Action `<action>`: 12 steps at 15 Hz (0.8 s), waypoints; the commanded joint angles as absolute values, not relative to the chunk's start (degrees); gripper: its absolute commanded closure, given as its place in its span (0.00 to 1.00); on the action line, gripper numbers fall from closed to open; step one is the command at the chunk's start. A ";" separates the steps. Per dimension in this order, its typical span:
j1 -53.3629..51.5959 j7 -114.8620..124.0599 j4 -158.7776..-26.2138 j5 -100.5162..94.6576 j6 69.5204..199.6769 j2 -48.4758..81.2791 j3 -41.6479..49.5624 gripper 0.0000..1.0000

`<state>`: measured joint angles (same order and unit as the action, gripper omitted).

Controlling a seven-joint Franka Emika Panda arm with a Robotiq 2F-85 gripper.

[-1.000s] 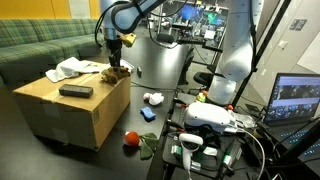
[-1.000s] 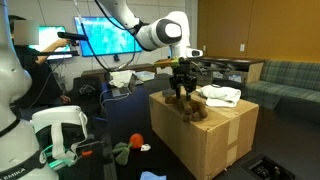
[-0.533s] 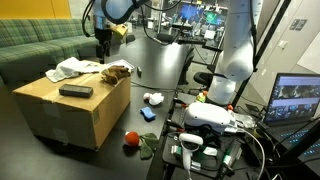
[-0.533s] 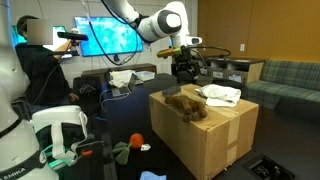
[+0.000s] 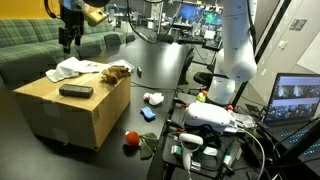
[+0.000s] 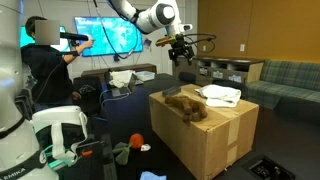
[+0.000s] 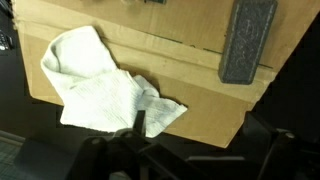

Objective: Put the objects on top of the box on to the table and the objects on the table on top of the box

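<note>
My gripper [image 5: 68,44] hangs high above the far side of the box [image 5: 80,115], well clear of everything on it. As far as these small exterior views let me judge, its jaws stand apart with nothing between them; in an exterior view it [image 6: 183,60] shows against the grey wall to the right of the bright screen, above and behind the box [image 6: 215,140].

On the flat top I see three things. A white cloth [image 5: 72,68] lies crumpled near the back edge, a brown soft toy [image 5: 116,72] sits just beside it at the corner, and a dark grey block [image 5: 75,90] lies flat nearer the front, apart from both. The cloth [image 6: 222,95] and the toy [image 6: 186,105] show from the opposite side too.

Looking straight down from my wrist: bare cardboard [image 7: 190,80], the cloth [image 7: 95,85] spread over the edge, the block [image 7: 248,40] off to one side.

Down on the black table [image 5: 165,70] beside the box: a white object [image 5: 153,99], a small blue item [image 5: 148,114] near it, and a red ball [image 5: 131,141] close to the box's front corner.
</note>
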<state>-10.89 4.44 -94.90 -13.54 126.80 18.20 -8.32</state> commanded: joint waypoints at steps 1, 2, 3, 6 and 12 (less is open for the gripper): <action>-12.73 5.81 -85.35 -15.41 127.41 26.35 -6.49 0.00; -12.89 6.06 -83.48 -15.73 127.66 28.34 -5.88 0.00; -13.05 6.20 -82.28 -15.90 128.17 30.13 -5.31 0.00; -12.69 5.87 -76.84 -15.40 128.11 36.30 -3.31 0.00; -11.29 4.98 -64.78 -14.42 127.55 48.68 0.33 0.00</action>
